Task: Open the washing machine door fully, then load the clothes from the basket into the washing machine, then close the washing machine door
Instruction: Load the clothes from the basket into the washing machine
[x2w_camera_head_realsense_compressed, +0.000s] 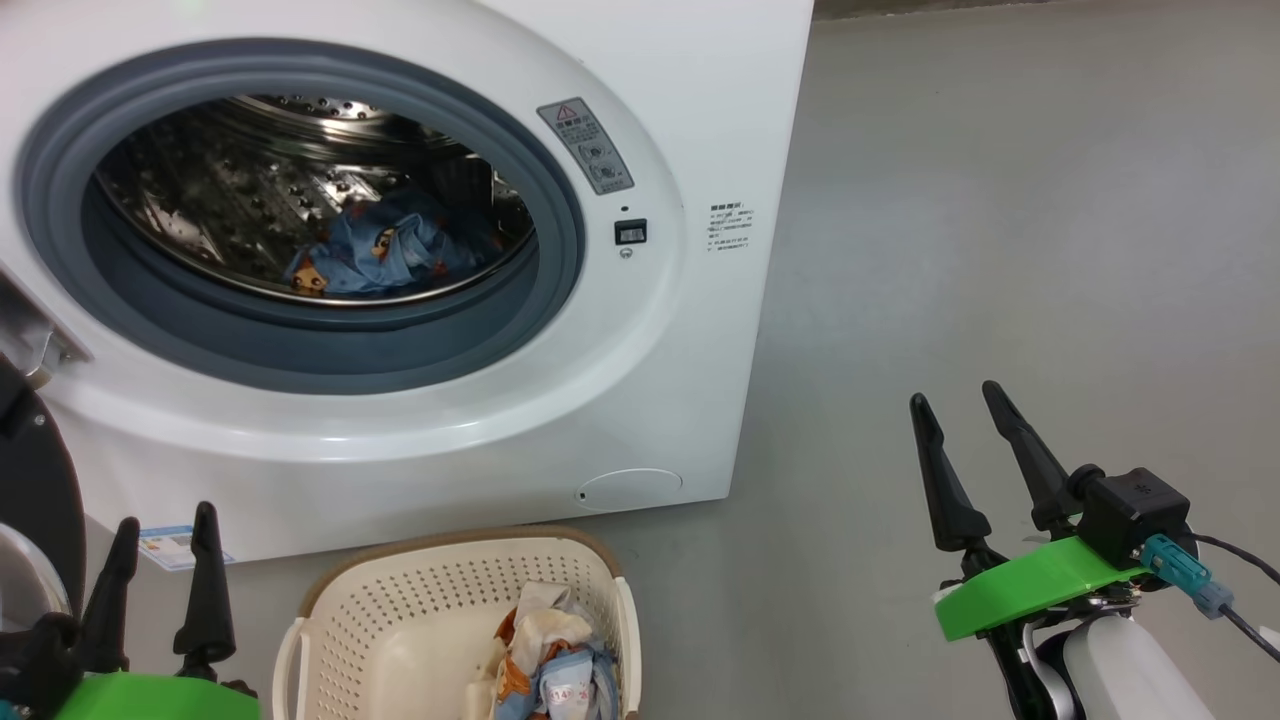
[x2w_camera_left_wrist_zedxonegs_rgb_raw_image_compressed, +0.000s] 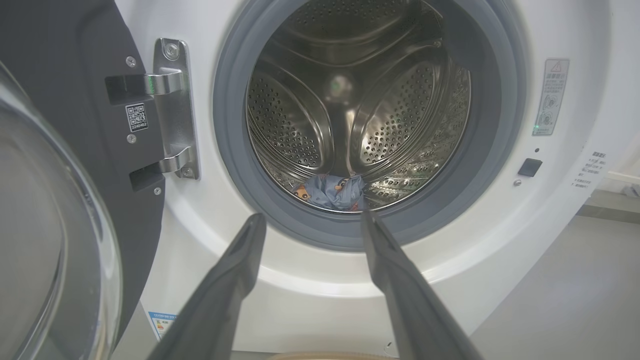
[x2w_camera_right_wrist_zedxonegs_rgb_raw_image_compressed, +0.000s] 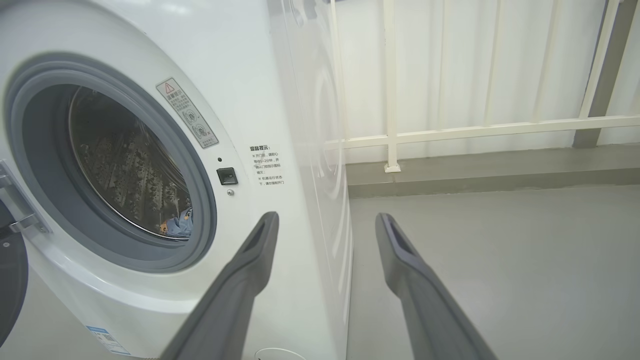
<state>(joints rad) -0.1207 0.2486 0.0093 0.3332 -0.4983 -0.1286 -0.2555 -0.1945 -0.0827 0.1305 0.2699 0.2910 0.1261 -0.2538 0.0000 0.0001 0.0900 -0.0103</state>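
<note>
We list a washing machine (x2w_camera_head_realsense_compressed: 700, 100), white, standing on the floor (x2w_camera_head_realsense_compressed: 1000, 250). Its door (x2w_camera_head_realsense_compressed: 40, 500) is wide open to our left, so the mouth is unobstructed. In the drum (x2w_camera_head_realsense_compressed: 250, 190) one blue garment (x2w_camera_head_realsense_compressed: 390, 250) lies at the bottom. The basket (x2w_camera_head_realsense_compressed: 400, 590), cream with a brown rim, sits on the floor just in front of the machine, below the mouth. The clothes (x2w_camera_head_realsense_compressed: 550, 660) in it are heaped against its right wall, and its left half is bare. The left end effector (x2w_camera_head_realsense_compressed: 166, 518) has its fingers apart and holds nothing; it sits just left of the basket, pointing at the drum. The right end effector (x2w_camera_head_realsense_compressed: 955, 394) also has its fingers apart and holds nothing, well off to the right over bare floor. We judge the loading part unfinished. The heap lies to the right of and below the left end effector, which is the nearer arm. The head view's lower edge cuts the basket, so we cannot tell the heap's long axis.
</note>
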